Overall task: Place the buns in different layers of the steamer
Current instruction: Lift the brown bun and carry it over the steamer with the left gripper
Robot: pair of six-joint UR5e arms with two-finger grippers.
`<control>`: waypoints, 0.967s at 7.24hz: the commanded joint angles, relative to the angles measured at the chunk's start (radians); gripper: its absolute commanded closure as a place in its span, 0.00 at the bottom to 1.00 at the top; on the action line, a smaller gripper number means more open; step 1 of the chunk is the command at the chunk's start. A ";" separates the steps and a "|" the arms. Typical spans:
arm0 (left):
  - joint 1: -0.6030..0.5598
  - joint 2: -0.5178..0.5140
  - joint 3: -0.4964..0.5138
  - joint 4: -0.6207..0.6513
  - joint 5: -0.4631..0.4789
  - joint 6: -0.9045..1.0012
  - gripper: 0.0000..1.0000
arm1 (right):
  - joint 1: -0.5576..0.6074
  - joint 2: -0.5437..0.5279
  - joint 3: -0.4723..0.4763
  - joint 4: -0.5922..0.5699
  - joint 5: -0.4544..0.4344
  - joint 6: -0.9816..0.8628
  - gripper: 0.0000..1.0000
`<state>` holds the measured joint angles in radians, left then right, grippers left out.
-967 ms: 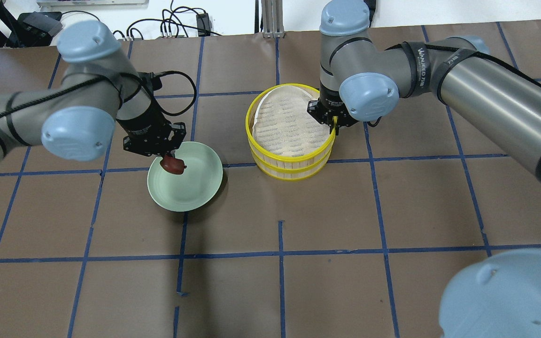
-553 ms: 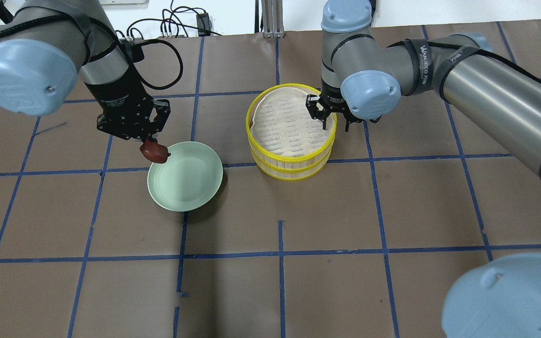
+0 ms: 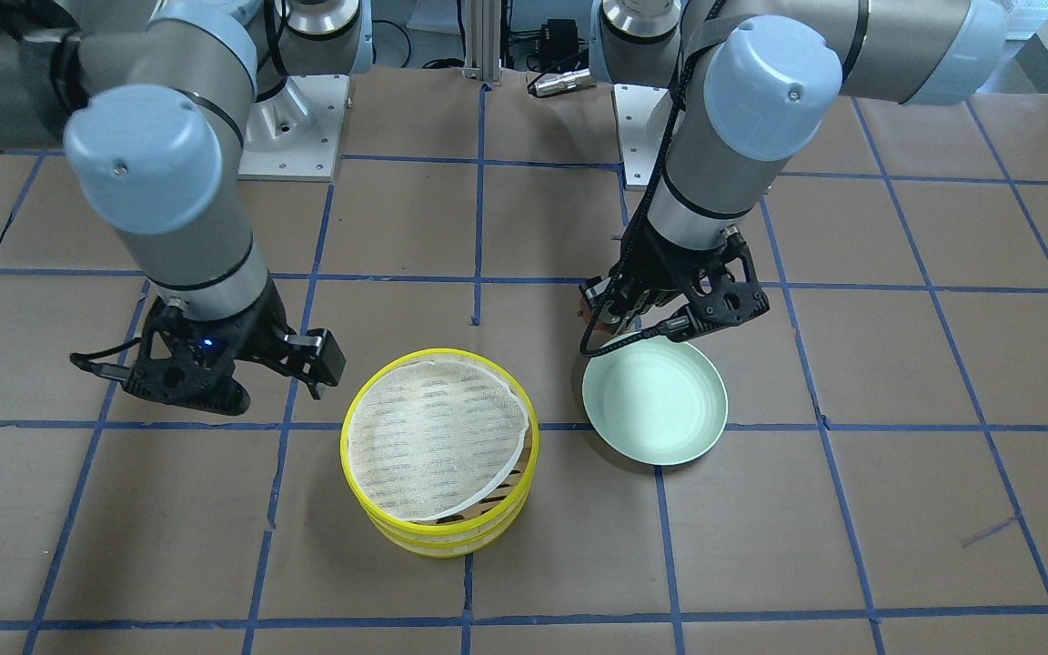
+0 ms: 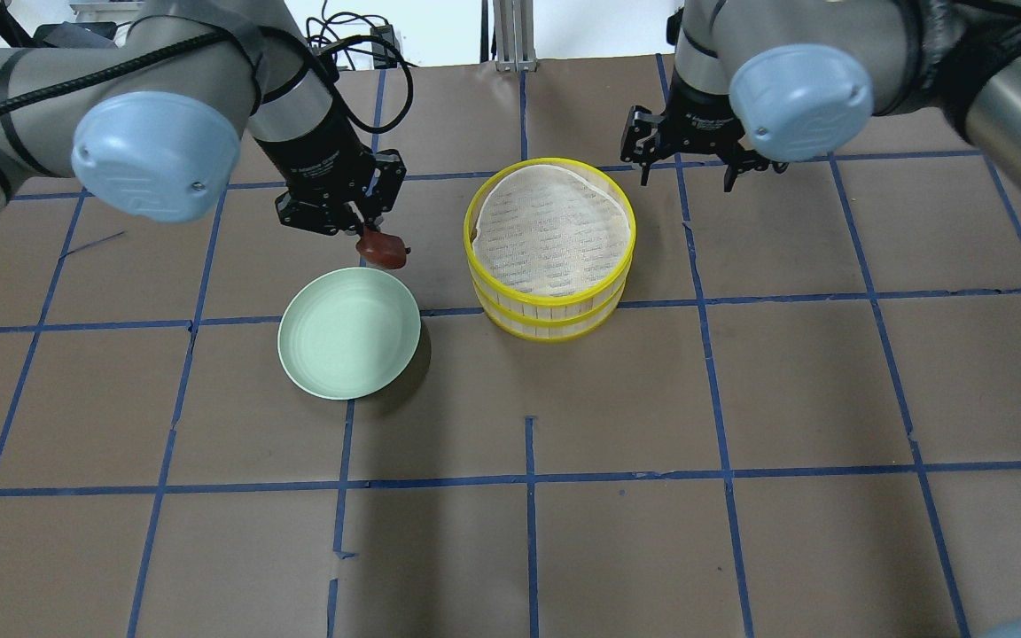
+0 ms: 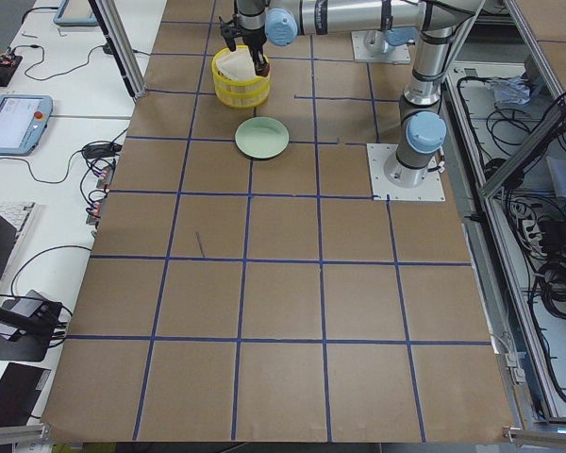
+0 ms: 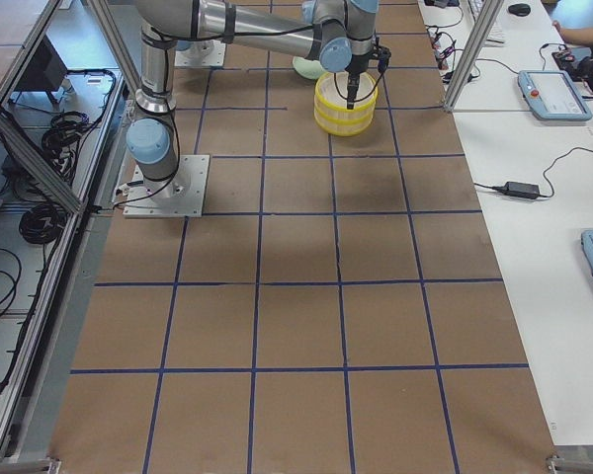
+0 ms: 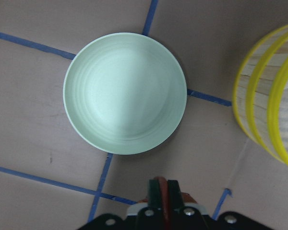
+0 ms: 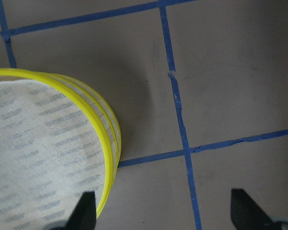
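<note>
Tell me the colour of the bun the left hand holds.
Dark reddish-brown; the bun shows best in the overhead view.

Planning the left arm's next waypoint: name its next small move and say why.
Probably carry the left hand sideways over the steamer, above its top liner. It grips the reddish-brown bun clear of the plate, short of the steamer; the liner is bare and the open right hand stands off to the far side.

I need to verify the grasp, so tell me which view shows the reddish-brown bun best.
Overhead exterior: the reddish-brown bun hangs in plain sight from the left gripper. Front-facing and left wrist show only red slivers behind the fingers; the side views are too small.
</note>
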<state>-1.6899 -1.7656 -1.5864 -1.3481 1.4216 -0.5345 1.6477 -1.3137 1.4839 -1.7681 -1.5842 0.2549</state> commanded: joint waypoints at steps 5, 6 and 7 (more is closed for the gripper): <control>-0.054 -0.257 0.101 0.445 -0.262 -0.295 0.91 | -0.017 -0.098 -0.126 0.303 0.084 -0.185 0.00; -0.054 -0.276 0.098 0.489 -0.262 -0.297 0.76 | -0.023 -0.116 -0.140 0.335 0.067 -0.285 0.00; -0.054 -0.276 0.092 0.489 -0.259 -0.295 0.01 | -0.055 -0.127 -0.143 0.338 0.038 -0.362 0.00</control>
<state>-1.7434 -2.0295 -1.4919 -0.8827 1.1629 -0.8270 1.6208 -1.4258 1.3500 -1.4452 -1.5177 0.0005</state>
